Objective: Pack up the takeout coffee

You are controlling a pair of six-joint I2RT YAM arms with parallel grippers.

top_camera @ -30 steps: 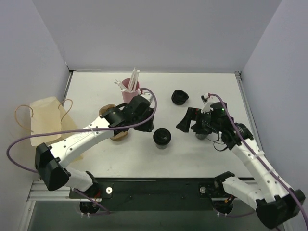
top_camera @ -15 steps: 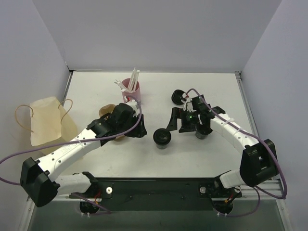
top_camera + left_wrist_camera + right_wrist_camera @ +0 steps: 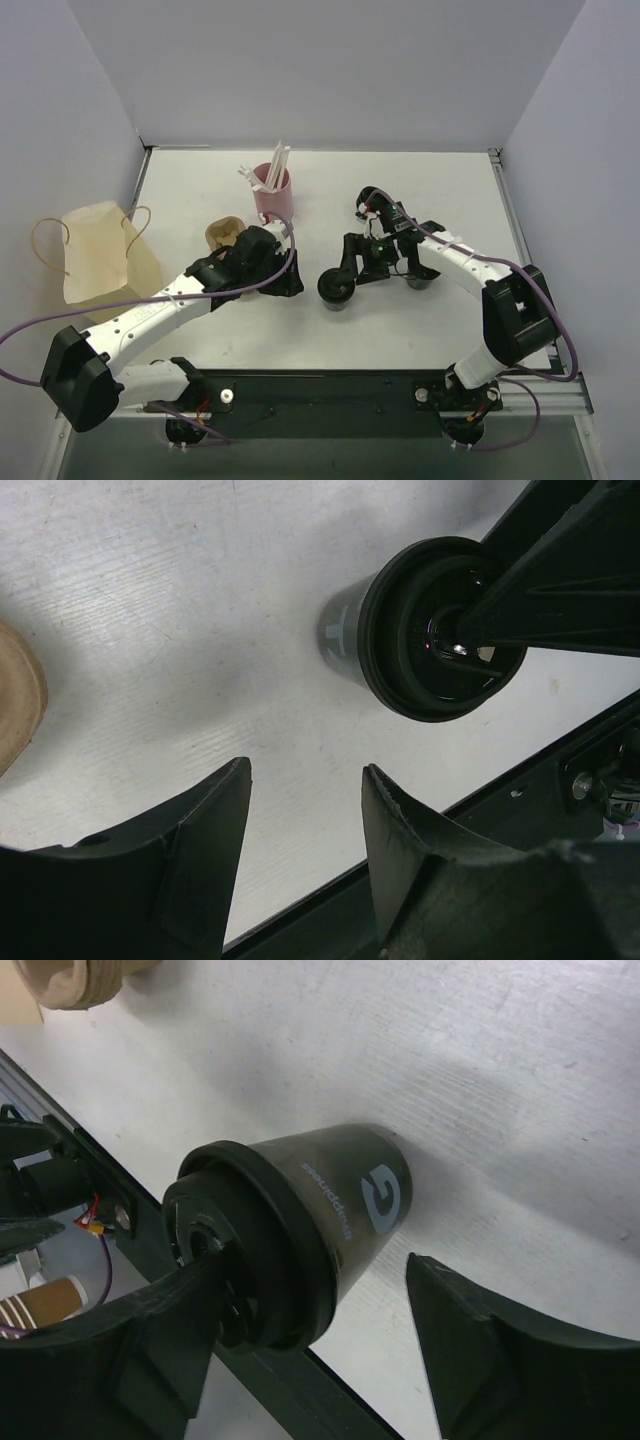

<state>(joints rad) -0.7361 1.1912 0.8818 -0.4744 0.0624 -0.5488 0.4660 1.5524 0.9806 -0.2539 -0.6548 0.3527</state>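
A black lidded coffee cup (image 3: 336,288) stands upright at mid-table; it also shows in the left wrist view (image 3: 430,630) and the right wrist view (image 3: 330,1210). My right gripper (image 3: 346,272) (image 3: 315,1260) is open astride it: one finger lies across the lid, the other stands off the cup's wall with a gap. Just left of the cup, my left gripper (image 3: 290,285) (image 3: 305,770) is open and empty over bare table. A second black cup (image 3: 419,279) stands to the right, partly hidden by the right arm.
A brown cardboard cup carrier (image 3: 224,235) (image 3: 15,695) lies behind the left arm. A pink cup of straws (image 3: 273,188) stands at the back. A paper bag (image 3: 100,250) with handles lies at the left edge. The table's black front rail (image 3: 560,750) is close by.
My right arm has swung left from the second cup to the middle cup, and its jaws have narrowed around it. My left gripper has drawn back to the left of that cup.
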